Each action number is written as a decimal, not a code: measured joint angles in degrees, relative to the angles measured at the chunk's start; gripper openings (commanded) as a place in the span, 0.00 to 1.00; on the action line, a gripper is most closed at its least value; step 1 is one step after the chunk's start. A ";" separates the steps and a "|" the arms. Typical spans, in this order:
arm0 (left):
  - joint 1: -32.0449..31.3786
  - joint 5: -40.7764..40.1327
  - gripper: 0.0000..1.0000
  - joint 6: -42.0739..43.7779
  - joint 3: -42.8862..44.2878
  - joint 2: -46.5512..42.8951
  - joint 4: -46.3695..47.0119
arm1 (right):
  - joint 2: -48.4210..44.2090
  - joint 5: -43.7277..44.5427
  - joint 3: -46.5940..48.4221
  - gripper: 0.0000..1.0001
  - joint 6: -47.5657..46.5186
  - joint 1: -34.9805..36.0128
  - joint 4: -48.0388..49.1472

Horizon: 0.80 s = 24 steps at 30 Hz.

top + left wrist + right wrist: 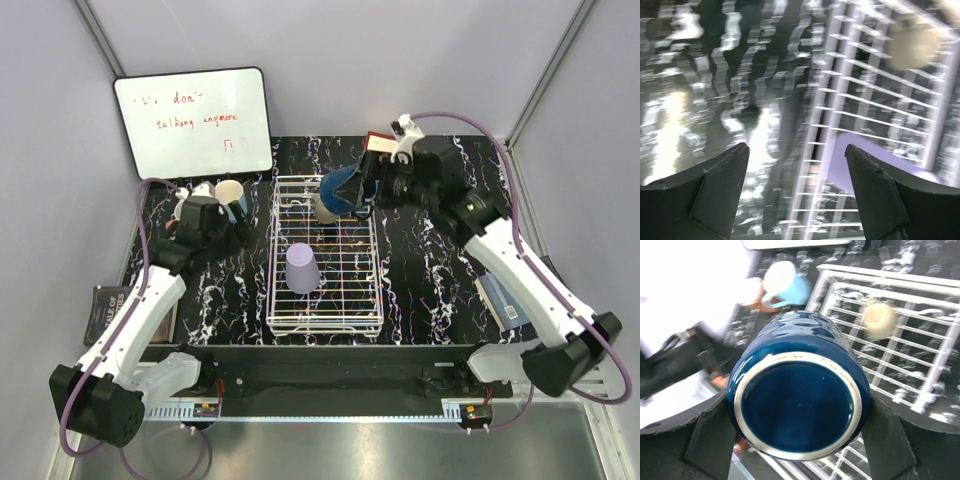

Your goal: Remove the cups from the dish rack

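Note:
The white wire dish rack [372,262] stands mid-table. A lavender cup [303,268] sits upside down in it. A grey-beige cup [324,210] stands at the rack's far end, partly hidden. My right gripper [362,190] is shut on the dark blue cup [343,186], held above the rack's far right corner; the right wrist view shows the cup's base [797,400] between the fingers. My left gripper [240,222] is open and empty, left of the rack. The light blue mug [232,194] stands just behind it. A salmon cup [759,304] stands beside that mug.
A whiteboard [195,120] leans at the back left. A dark book [105,310] lies off the table's left edge and a flat blue-grey object [500,298] lies at the right. The left wrist view is blurred; it shows the rack [840,100] and the lavender cup [860,160].

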 measured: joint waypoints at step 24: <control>-6.93 34.58 0.72 -30.49 -13.73 -3.02 60.52 | -10.45 -27.76 -42.23 0.00 39.76 -6.27 58.60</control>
